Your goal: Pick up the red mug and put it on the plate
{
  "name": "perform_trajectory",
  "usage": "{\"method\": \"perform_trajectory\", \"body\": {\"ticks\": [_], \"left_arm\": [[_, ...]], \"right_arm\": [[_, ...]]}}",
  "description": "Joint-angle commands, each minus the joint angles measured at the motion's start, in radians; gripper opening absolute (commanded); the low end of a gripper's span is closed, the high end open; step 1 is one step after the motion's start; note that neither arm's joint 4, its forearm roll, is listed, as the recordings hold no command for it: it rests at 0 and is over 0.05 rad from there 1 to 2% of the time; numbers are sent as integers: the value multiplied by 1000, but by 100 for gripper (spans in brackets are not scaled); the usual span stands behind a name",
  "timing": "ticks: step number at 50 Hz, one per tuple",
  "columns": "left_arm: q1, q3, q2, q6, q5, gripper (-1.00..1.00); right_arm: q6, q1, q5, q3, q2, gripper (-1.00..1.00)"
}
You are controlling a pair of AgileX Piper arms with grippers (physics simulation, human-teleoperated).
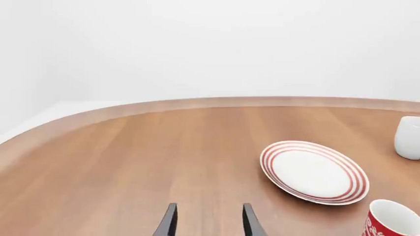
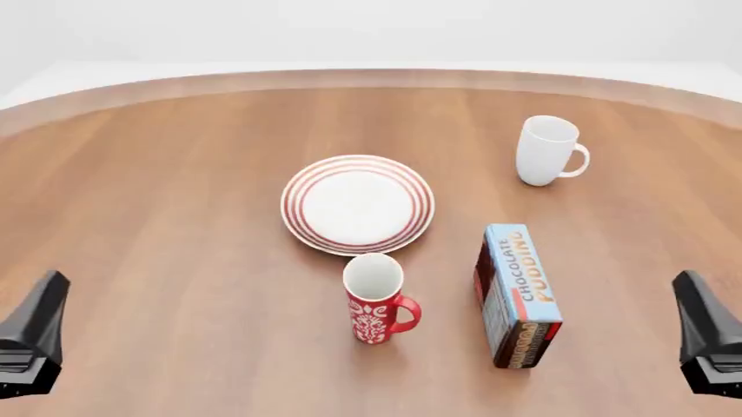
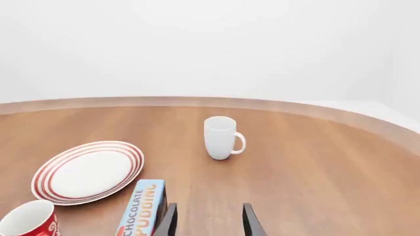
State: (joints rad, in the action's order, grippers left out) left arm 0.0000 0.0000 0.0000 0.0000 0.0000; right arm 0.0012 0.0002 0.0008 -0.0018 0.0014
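Wooden table (image 2: 174, 217) first: the plate (image 2: 357, 203) sits mid-table, bare, with the red mug (image 2: 374, 300) upright just on its near side, handle facing the chocolate pudding box (image 2: 517, 295); a white mug (image 2: 546, 150) stands further back. Both grippers, left gripper (image 1: 208, 220) and right gripper (image 3: 208, 220), hold nothing, fingers spread. I'd take the red mug by the rim with the right arm, staying clear of the box, then a short lift forward onto the plate.

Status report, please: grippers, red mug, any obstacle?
Left gripper and right gripper open, empty. Red mug upright on table, just short of the plate. Plate bare. Path unobstructed; pudding box off to the right.
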Motion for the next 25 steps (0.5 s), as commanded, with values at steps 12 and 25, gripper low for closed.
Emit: {"method": "perform_trajectory", "body": {"ticks": [12,25], "left_arm": [[0,0,0,0,0,100],[0,0,0,0,0,100]], "right_arm": [[-2,1,3,-5,-1,100],[-179,275,68,-279,164,100]]}}
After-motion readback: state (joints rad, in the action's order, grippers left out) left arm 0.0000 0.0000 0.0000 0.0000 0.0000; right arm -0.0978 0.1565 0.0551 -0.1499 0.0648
